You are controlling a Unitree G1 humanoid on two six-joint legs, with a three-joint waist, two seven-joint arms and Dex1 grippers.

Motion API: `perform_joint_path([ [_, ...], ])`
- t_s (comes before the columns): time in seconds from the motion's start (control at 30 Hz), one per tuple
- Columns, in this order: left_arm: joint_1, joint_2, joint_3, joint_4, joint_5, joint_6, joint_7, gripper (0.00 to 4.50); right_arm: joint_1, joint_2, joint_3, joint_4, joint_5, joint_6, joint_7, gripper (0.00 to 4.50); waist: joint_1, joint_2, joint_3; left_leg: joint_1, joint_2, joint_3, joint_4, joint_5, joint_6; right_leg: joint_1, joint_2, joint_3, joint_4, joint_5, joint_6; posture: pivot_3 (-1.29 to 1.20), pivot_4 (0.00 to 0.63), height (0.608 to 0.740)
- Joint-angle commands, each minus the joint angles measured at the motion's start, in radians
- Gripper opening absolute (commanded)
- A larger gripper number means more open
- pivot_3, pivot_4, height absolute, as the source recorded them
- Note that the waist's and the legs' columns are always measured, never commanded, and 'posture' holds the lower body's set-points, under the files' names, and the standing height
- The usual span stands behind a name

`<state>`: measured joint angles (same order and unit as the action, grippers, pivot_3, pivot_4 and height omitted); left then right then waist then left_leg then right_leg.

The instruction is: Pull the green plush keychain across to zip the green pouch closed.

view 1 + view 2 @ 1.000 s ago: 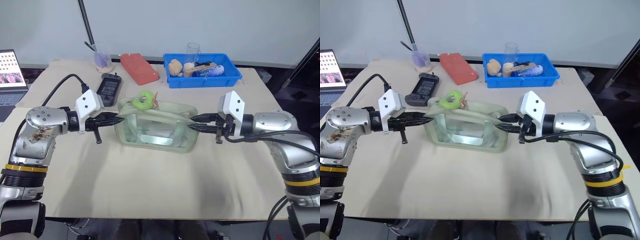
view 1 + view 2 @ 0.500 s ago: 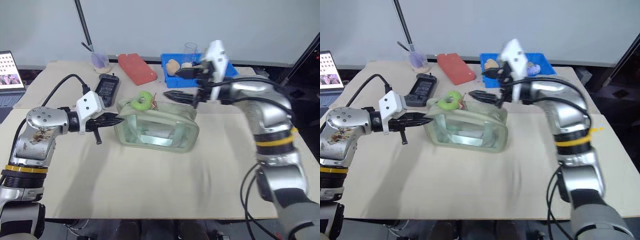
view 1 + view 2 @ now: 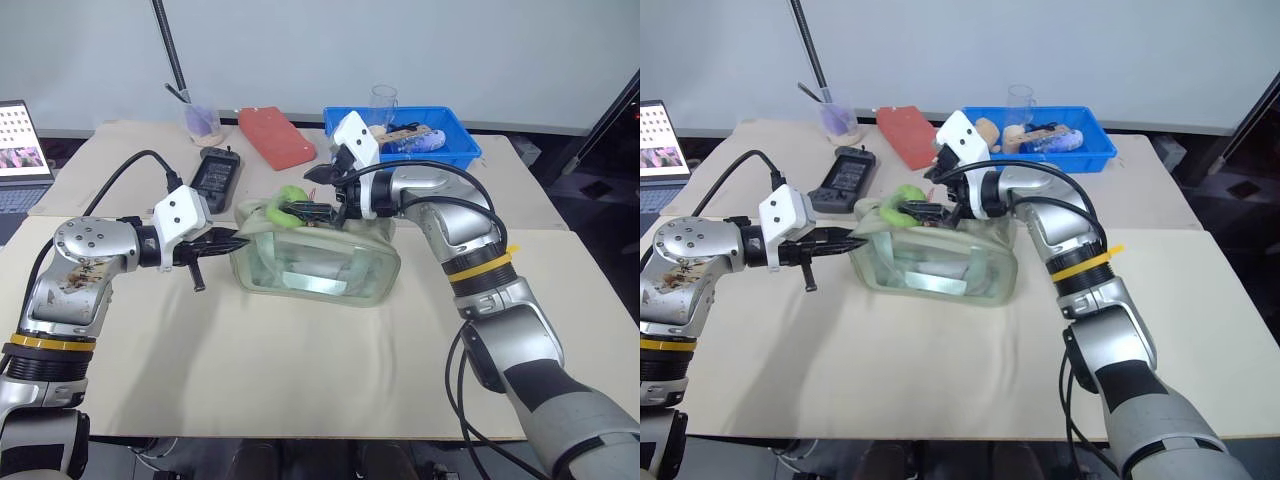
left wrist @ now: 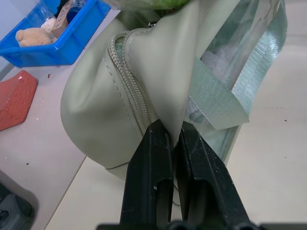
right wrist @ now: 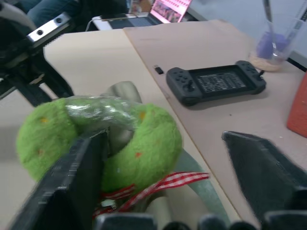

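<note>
Your left claw (image 4: 173, 143) is clamped on the green pouch (image 3: 320, 265) end fabric. Your right claw (image 5: 163, 158) is spread wide — one finger touches the green plush keychain (image 5: 100, 141), nothing gripped.

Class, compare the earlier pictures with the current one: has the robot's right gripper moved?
Yes. The right gripper left the green pouch's right end and swung left over it, toward the green plush keychain, open beside it.

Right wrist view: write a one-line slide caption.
Open right gripper straddling the green plush keychain atop the green pouch, with a black game controller on the table behind.
</note>
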<state>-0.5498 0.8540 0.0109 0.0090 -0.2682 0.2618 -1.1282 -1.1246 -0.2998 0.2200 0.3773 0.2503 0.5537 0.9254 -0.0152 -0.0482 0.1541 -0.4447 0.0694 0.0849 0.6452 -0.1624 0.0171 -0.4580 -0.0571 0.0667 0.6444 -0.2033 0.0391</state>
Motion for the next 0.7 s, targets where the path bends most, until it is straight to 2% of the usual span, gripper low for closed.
perform_joint_path([
  [0.03, 0.001, 0.013, 0.008, -0.021, 0.008, -0.008, 0.001, 0.0, 0.002, -0.007, -0.023, -0.047, 0.012, -0.007, 0.027, 2.59, 0.0, 0.0, 0.0, 0.0, 0.0, 0.0, 0.0, 0.0, 0.0, 0.0, 0.0, 0.0, 0.0, 0.0, 0.0, 0.0, 0.15, 0.74],
  [0.27, -0.025, 0.001, -0.007, 0.003, 0.015, -0.018, 0.001, 0.0, 0.023, -0.028, -0.048, -0.092, 0.026, 0.013, 0.04, 0.19, 0.0, 0.0, 0.0, 0.0, 0.0, 0.0, 0.0, 0.0, 0.0, 0.0, 0.0, 0.0, 0.0, 0.0, 0.0, 0.0, 0.15, 0.74],
  [0.3, -0.028, -0.001, -0.01, 0.007, 0.016, -0.02, 0.001, 0.0, 0.023, -0.034, -0.06, -0.099, 0.03, 0.016, 0.033, 0.03, 0.001, 0.0, 0.0, 0.0, 0.0, 0.0, 0.0, 0.0, 0.0, 0.0, 0.0, 0.0, 0.0, 0.0, 0.0, 0.0, 0.15, 0.74],
  [0.47, -0.032, -0.006, -0.014, 0.028, 0.024, -0.03, -0.002, 0.0, 0.032, -0.082, -0.127, -0.16, 0.027, 0.033, -0.021, 0.03, 0.002, 0.0, 0.0, 0.0, 0.0, 0.0, 0.0, 0.0, 0.0, 0.0, 0.0, 0.0, -0.001, 0.0, 0.0, 0.0, 0.15, 0.74],
  [0.7, -0.044, 0.007, -0.003, 0.08, 0.047, -0.057, 0.011, 0.0, 0.135, -0.257, -0.263, -0.39, 0.057, 0.172, -0.098, 0.03, 0.004, 0.0, 0.0, 0.0, 0.0, 0.0, 0.0, 0.0, 0.0, 0.0, -0.001, 0.0, -0.001, -0.001, -0.001, 0.0, 0.15, 0.74],
])
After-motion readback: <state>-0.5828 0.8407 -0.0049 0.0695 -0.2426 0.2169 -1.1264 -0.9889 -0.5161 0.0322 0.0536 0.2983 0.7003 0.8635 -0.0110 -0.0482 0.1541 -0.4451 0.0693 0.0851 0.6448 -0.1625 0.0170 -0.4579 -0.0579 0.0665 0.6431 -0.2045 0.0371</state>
